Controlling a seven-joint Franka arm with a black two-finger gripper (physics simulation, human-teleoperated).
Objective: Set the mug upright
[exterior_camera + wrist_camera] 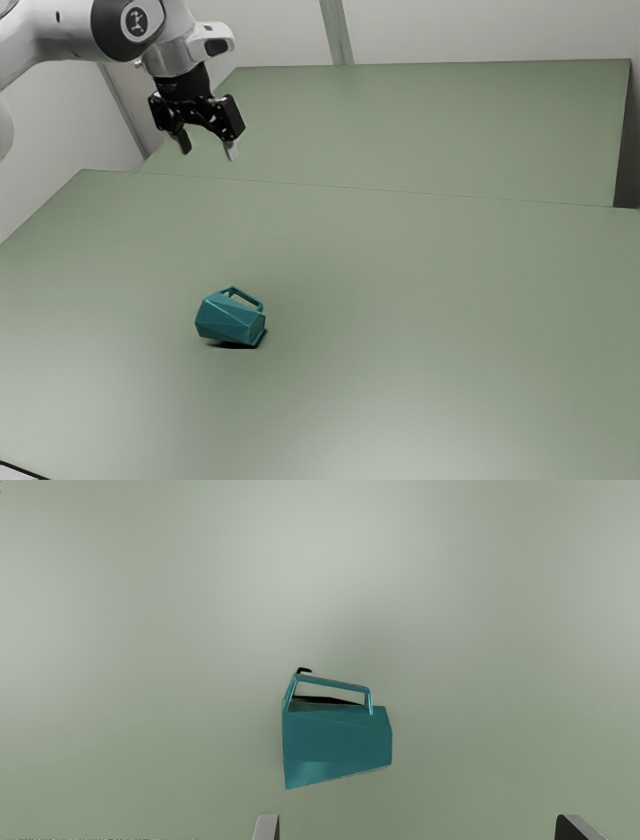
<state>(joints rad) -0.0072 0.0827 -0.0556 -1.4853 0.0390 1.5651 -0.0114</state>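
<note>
At ten o'clock in the exterior view, the tool (208,152) hangs with its fingers spread, above the worktop (420,330). Toward half past seven, the teal faceted mug (229,320) lies on its side, handle (248,296) toward one o'clock.

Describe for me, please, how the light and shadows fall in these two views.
Exterior view: a soft bright patch on the green table toward the bottom edge, and a narrow dark shadow under the mug. Wrist view: a diffuse pale glow on the tabletop, dark shadow seen through the mug's handle, and a small black hook, probably handle shadow, by its corner.
</note>
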